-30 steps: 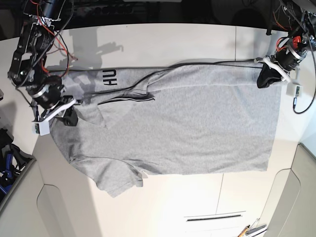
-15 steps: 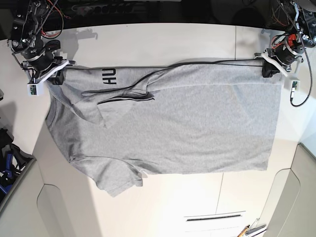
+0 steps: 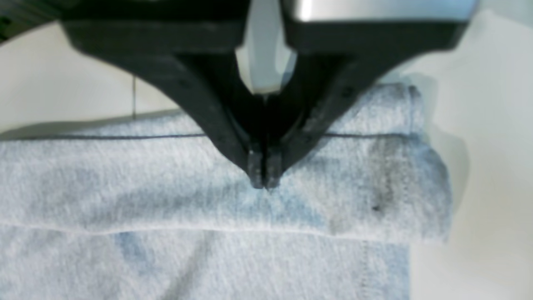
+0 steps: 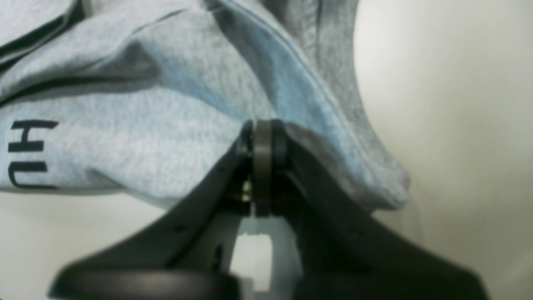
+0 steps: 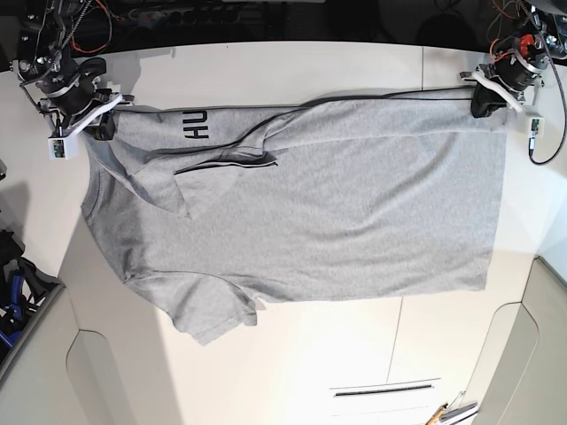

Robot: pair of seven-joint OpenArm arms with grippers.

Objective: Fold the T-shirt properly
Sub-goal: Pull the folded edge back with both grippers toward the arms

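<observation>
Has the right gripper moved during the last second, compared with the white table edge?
Yes. In the base view the right gripper, shut on the light grey cotton T-shirt, has gone from lower down toward the white table's far edge, carrying the shirt's corner with it.

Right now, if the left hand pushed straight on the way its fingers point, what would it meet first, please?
The left hand is already shut on a folded edge of the T-shirt, so it would meet that cloth at once, and probably the white table beneath it.

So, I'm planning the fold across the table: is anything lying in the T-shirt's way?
Nothing visible does. Both the left gripper and right gripper already pinch the T-shirt, and the table beside it shows bare.
</observation>
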